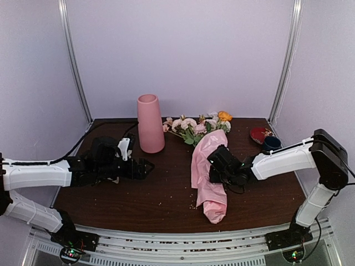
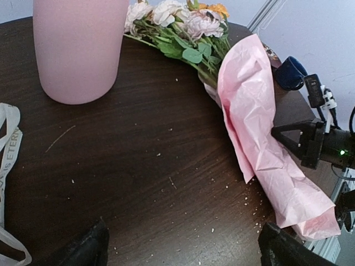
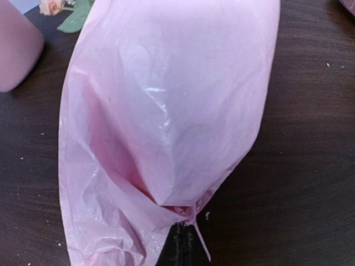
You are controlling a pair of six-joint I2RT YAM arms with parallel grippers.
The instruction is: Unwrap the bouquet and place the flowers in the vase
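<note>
The bouquet lies across the middle of the table, its crinkled pink paper loose around the stems. The flowers stick out of its far end, pink, white and orange with green leaves. My right gripper is shut on a fold of the paper at its right edge, midway along. The tall pink vase stands upright at the back left. Left of the paper, my left gripper hangs well above the table and open, holding nothing.
A cream ribbon lies loose on the table beside my left gripper. At the back right stand a small dark blue cup and a red dish. Pale crumbs dot the dark wooden table.
</note>
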